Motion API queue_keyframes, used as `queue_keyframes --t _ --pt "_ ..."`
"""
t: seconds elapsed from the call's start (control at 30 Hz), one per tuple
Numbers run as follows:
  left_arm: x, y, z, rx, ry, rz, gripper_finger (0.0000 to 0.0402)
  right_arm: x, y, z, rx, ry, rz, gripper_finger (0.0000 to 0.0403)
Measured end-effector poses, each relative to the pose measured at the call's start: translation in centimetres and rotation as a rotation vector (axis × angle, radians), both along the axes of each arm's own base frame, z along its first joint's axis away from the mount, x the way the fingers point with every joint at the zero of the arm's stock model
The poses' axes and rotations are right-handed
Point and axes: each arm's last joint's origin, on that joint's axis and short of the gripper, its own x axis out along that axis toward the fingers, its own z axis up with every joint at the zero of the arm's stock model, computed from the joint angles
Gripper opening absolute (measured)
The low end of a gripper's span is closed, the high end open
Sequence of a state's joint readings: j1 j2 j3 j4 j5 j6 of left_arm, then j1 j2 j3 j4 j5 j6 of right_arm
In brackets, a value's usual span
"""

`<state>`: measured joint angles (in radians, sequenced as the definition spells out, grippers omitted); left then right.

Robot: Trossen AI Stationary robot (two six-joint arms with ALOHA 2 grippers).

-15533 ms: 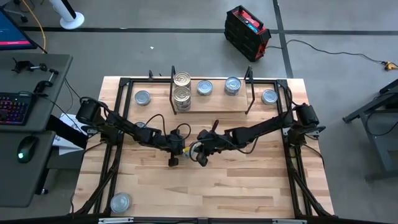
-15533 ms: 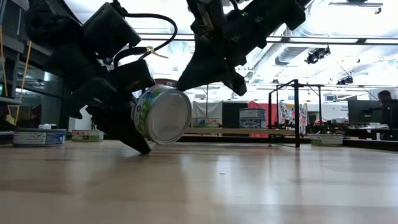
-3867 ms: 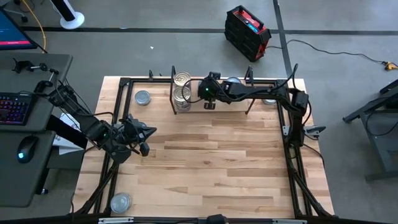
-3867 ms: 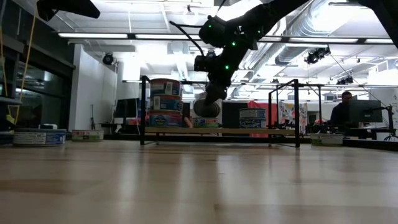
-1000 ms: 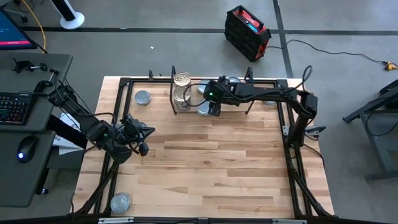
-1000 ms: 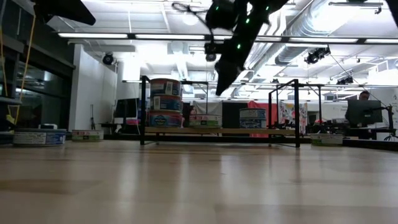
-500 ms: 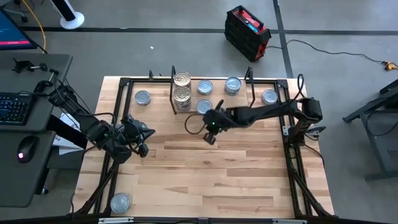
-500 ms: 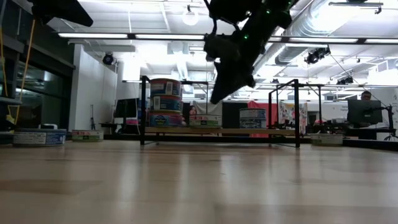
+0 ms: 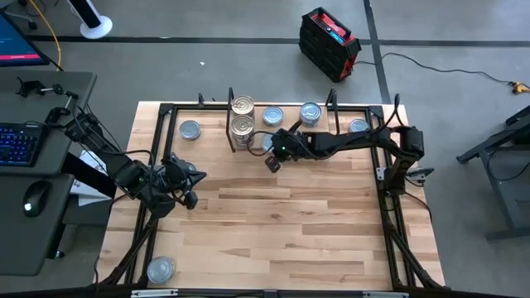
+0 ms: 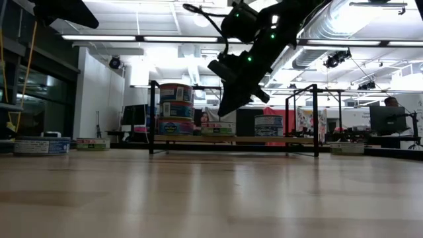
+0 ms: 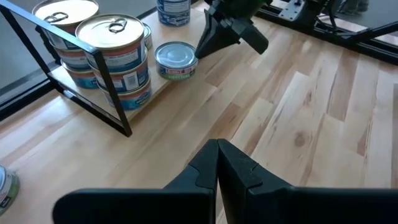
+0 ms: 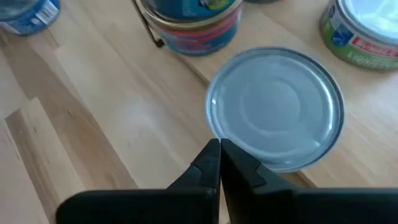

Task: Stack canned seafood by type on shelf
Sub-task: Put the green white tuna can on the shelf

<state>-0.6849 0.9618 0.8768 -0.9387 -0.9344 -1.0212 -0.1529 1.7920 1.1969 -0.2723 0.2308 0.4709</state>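
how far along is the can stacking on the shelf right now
Done: gold tins stacked on the shelf, plus two silver tins standing singly and two stacked there. In hand: nothing; the right gripper is shut and empty beside the shelf, the left gripper shut. Left: loose tins on the table.

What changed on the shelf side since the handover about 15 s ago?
The right gripper took the tin from mid-table to the shelf, set it beside the gold stack and let go; it now hangs just in front of the shelf, fingers shut and empty. The left gripper pulled back to the table's left side. The other tins stayed put.
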Motion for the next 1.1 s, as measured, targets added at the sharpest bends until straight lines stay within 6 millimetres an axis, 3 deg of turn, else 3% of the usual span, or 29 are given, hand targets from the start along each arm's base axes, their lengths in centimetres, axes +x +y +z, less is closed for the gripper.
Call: queue_keyframes --t 0.3,0.43,0.53,0.67,0.87,1.1 --pt "0.0 0.0 0.0 -0.006 -0.003 0.004 0.0 0.1 -0.5 0.2 0.048 -0.034 0.029 0.0" --pt "0.0 0.0 0.0 -0.006 -0.003 0.004 0.0 0.8 1.1 0.9 0.115 -0.104 0.135 0.0" --pt "0.0 0.0 0.0 -0.006 -0.003 0.003 0.0 1.1 2.6 0.2 0.108 -0.077 0.165 0.0" --pt "0.0 0.0 0.0 -0.005 -0.003 0.003 0.0 1.4 2.8 -1.3 0.062 -0.038 0.063 0.0" --pt "0.0 0.0 0.0 -0.005 -0.003 0.003 0.0 2.0 1.6 -3.3 0.063 -0.035 -0.084 0.0" --pt "0.0 0.0 0.0 -0.017 -0.009 0.011 0.0 2.4 0.8 -3.7 0.053 -0.076 -0.119 0.0"
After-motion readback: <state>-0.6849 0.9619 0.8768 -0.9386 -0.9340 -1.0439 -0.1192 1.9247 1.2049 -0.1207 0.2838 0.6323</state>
